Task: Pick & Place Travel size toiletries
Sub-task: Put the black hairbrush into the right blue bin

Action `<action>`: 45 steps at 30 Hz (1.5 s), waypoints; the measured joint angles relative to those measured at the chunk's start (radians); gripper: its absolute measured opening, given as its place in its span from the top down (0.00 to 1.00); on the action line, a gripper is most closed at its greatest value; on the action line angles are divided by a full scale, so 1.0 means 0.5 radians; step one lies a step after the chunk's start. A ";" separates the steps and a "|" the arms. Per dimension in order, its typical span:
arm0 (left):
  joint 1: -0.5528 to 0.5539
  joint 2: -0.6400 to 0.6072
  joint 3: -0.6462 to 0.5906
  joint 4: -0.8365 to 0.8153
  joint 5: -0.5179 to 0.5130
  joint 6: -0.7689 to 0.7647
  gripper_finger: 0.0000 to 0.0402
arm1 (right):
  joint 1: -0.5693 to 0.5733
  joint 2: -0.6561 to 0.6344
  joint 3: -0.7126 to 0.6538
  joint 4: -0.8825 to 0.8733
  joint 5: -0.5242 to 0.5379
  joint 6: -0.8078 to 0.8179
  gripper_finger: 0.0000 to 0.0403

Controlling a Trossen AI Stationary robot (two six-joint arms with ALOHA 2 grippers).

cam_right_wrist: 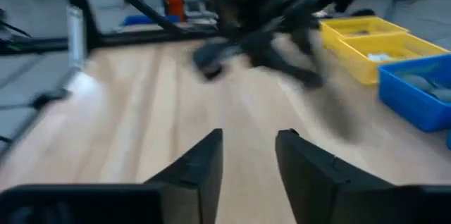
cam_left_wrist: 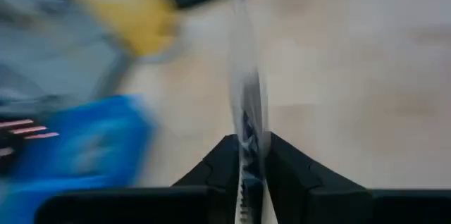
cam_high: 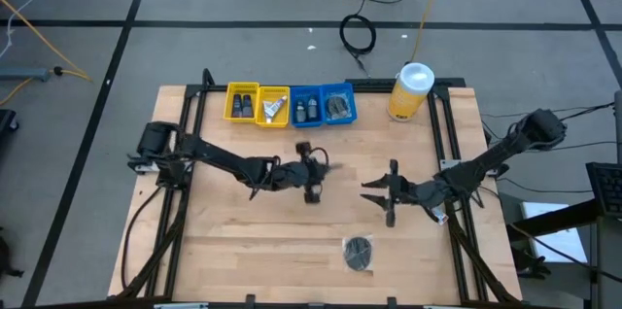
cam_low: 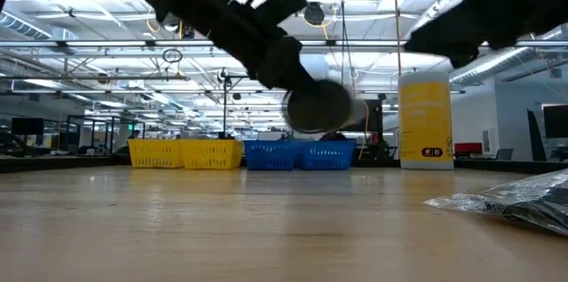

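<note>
My left gripper (cam_high: 314, 167) hovers above the table's middle, just in front of the blue bins, shut on a thin clear packet (cam_left_wrist: 246, 111) that shows edge-on in the left wrist view. My right gripper (cam_high: 386, 192) stands right of the middle, open, with nothing between its fingers (cam_right_wrist: 248, 150). A dark round packet in clear wrap (cam_high: 359, 253) lies flat on the table near the near edge, and also appears at the right of the low view (cam_low: 519, 200). More small toiletries sit in the bins. My left gripper pinches the clear packet between its two fingers, by its edge (cam_left_wrist: 246, 155). The packet stands on edge and reaches forward past the fingertips, lifted clear of the table. Which end of the packet it has, I cannot tell through the blur.
Two yellow bins (cam_high: 257, 104) and two blue bins (cam_high: 324, 105) stand in a row along the far edge. A large yellow canister with a white lid (cam_high: 411, 90) stands right of them. Black frame rails (cam_high: 444, 134) run along both sides of the wooden table.
</note>
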 joint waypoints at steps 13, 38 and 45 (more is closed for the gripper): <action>0.571 -0.052 0.608 -0.857 -0.065 -0.053 0.96 | 0.077 -0.055 0.000 -0.083 0.050 0.006 0.66; 0.374 0.022 -0.159 0.089 0.531 -0.022 0.65 | 0.078 -0.030 -0.351 0.561 0.054 0.034 0.68; 0.368 0.292 -0.037 0.150 0.086 -0.006 0.38 | 0.072 -0.031 -0.352 0.592 0.052 -0.002 0.68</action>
